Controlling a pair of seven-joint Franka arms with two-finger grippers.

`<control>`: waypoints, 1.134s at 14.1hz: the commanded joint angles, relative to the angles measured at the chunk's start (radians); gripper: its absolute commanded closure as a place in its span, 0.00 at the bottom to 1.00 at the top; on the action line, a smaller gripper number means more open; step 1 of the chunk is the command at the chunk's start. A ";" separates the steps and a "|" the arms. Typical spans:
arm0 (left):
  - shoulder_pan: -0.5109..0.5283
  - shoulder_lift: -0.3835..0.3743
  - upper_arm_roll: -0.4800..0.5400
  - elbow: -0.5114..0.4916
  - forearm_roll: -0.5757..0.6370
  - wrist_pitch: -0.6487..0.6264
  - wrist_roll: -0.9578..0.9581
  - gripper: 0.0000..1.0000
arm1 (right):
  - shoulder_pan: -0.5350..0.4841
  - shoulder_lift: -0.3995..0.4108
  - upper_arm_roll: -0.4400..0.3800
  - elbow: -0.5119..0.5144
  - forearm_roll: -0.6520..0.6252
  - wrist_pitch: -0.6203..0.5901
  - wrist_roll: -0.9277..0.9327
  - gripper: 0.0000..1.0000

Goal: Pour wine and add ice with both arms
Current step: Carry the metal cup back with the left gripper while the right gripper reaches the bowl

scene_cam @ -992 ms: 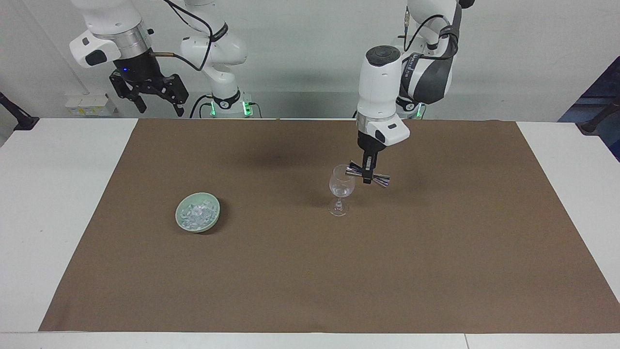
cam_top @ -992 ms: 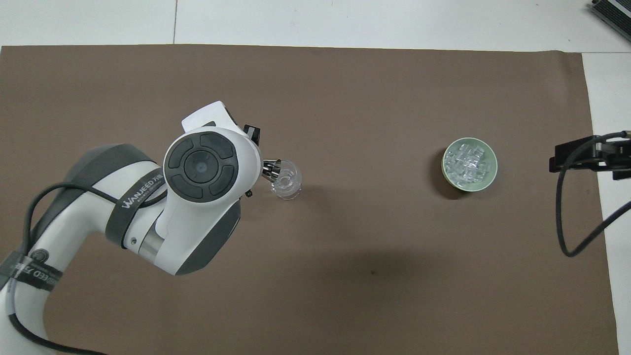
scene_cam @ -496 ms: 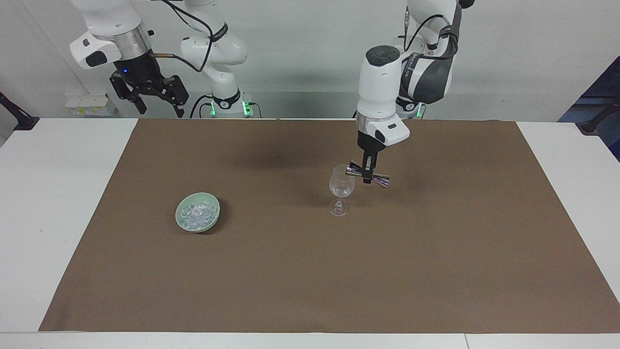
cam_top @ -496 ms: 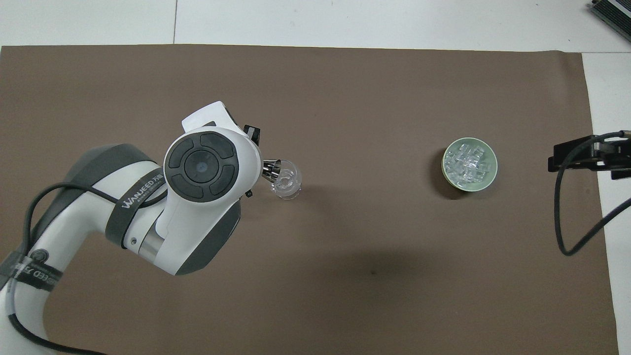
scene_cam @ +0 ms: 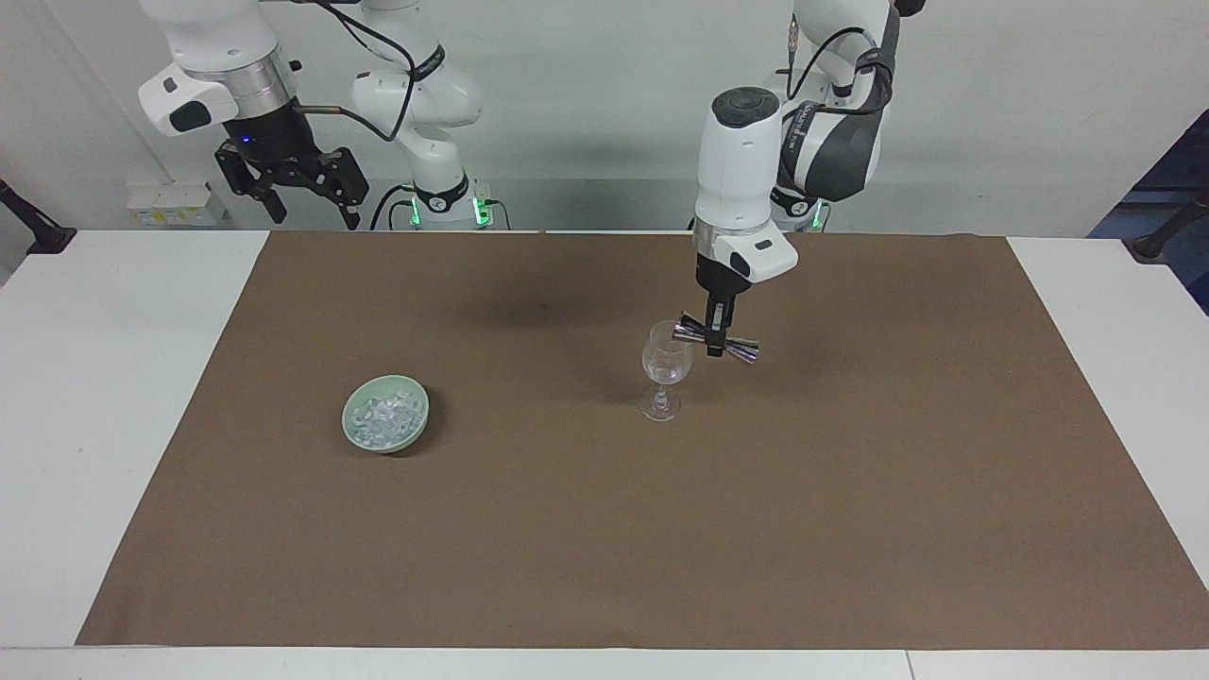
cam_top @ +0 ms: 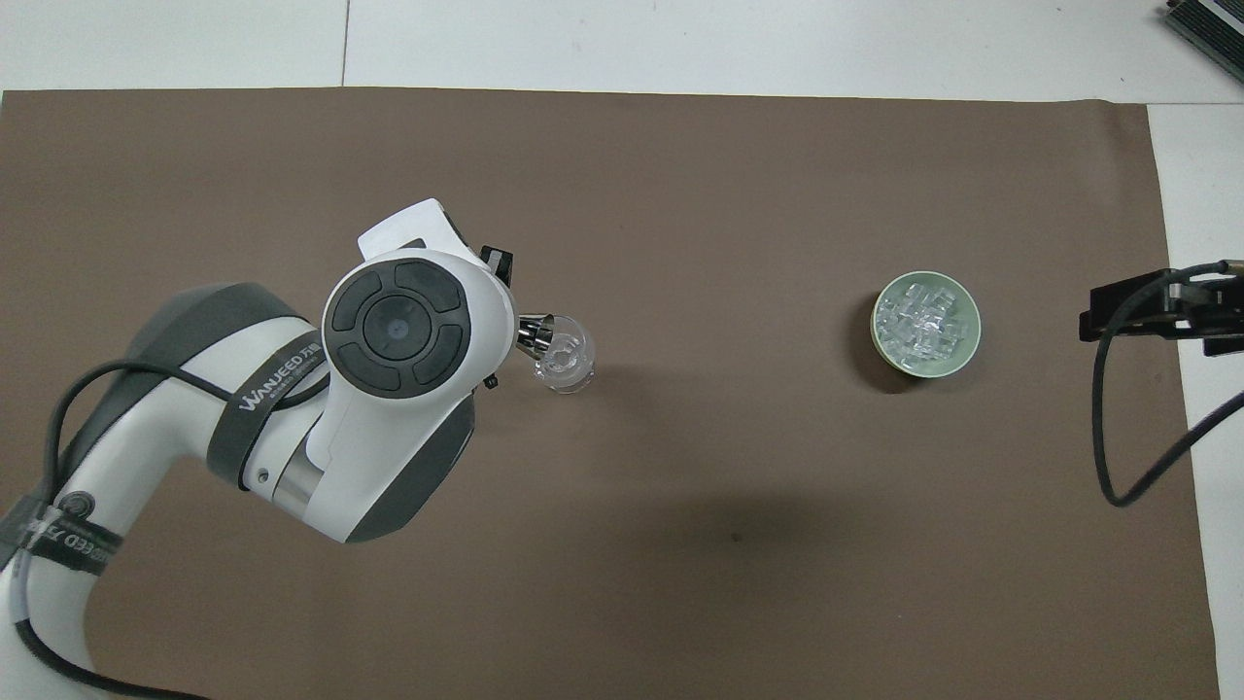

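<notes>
A: Left gripper (scene_cam: 717, 332), state?
B: Fingers pressed together on the waist of a shiny metal jigger (scene_cam: 718, 340), double-ended, pinched at its narrow middle. The jigger lies tilted: one cup end sits over the rim of the wine glass (scene_cam: 665, 368), the other end points away toward the left arm's end of the table and hangs slightly lower.
A: Contact with the glass?
B: Cannot tell whether metal touches rim; from overhead the jigger mouth (cam_top: 534, 333) overlaps the glass (cam_top: 566, 357) edge. The glass stands upright on the brown mat (scene_cam: 604, 529), directly below and just beside the gripper, on the side toward the right arm's end. Something clear and glinting in the bowl; cannot tell what.
A: Farther out?
B: The left arm (cam_top: 292, 418) comes down vertically onto the jigger and hides most of it from above. Well apart from the gripper, toward the right arm's end, a pale green bowl (scene_cam: 385, 414) sits on the mat with the ice (scene_cam: 383, 416) heaped in it, small clear chunks (cam_top: 924, 319).
A: Right gripper (scene_cam: 291, 189)?
B: Fingers spread, holding nothing. It waits raised over the table's edge by its own base, well apart from bowl and glass.
</notes>
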 commanded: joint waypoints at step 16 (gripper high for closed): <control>0.266 -0.068 0.026 -0.004 -0.646 -0.070 0.406 1.00 | -0.001 -0.048 -0.007 -0.141 0.025 0.134 -0.050 0.00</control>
